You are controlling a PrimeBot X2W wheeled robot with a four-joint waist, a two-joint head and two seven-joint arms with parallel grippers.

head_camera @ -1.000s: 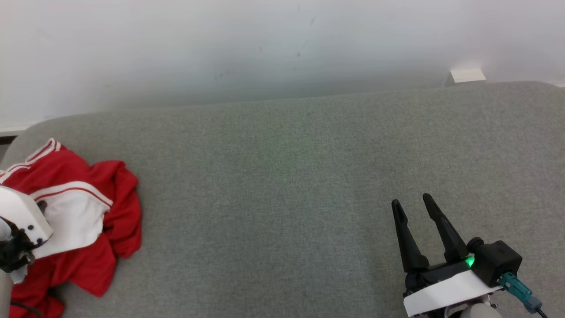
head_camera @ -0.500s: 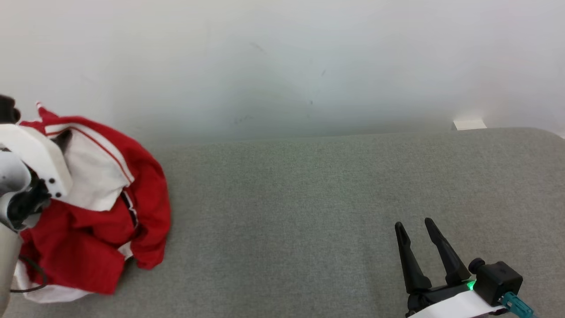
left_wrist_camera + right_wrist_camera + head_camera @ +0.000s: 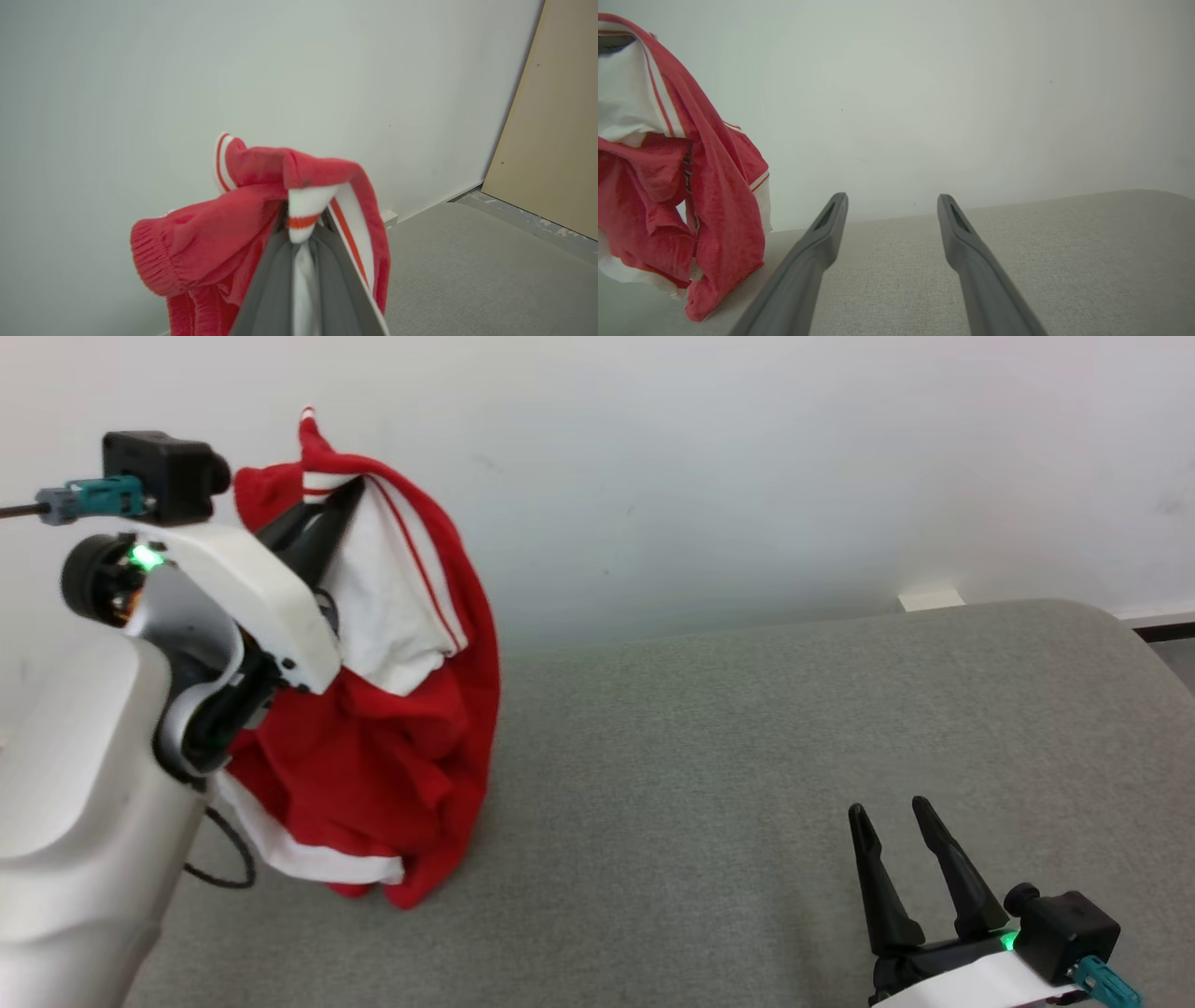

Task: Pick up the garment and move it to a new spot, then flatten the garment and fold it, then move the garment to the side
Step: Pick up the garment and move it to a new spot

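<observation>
Two arms are over the grey padded surface (image 3: 747,756), and only one of them has hold of anything. On the left, the left gripper (image 3: 344,493) is raised high in front of the white wall (image 3: 747,448), its dark fingers pressed together on a bunched fold of the red and white garment (image 3: 373,756). The left wrist view shows a white cuff with an orange stripe pinched right at the tips (image 3: 301,219). The cloth hangs from that grip in a loose, crumpled drape, with a white panel near the top and red folds below. Its lowest red corner reaches down to the surface at the left – whether it touches there I cannot tell. A thin black cable (image 3: 224,859) loops under the pale forearm.

Low at the near right, the right gripper (image 3: 890,807) has its two fingers spread apart with nothing between them. They point toward the far wall, well apart from the garment. A small white block (image 3: 929,599) sits at the far edge against the wall.
</observation>
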